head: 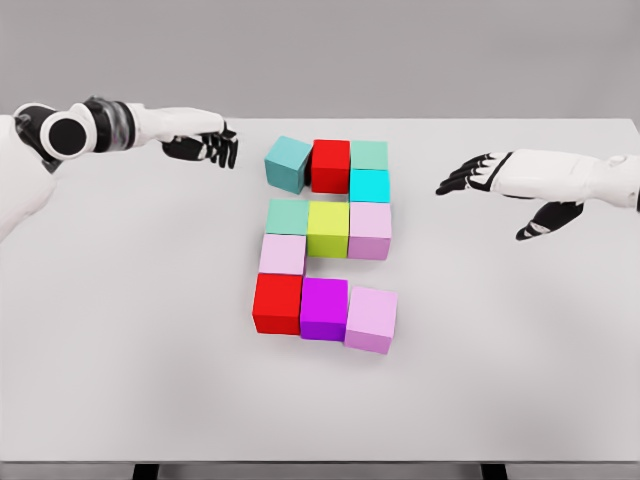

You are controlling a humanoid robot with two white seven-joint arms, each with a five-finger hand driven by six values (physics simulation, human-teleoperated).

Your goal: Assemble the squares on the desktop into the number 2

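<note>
Coloured cubes lie in the shape of a 2 at the table's centre. The top row has a teal cube, slightly turned, a red cube and a green cube. Below that sits a cyan cube. The middle row holds a green cube, a yellow-green cube and a pink cube. A pale pink cube links to the bottom row: red cube, magenta cube, lilac cube. My left hand hovers open, left of the teal cube. My right hand hovers open at the right.
The white table stretches wide on both sides of the cubes. Its front edge runs along the bottom of the view, with dark legs showing beneath. A grey wall stands behind.
</note>
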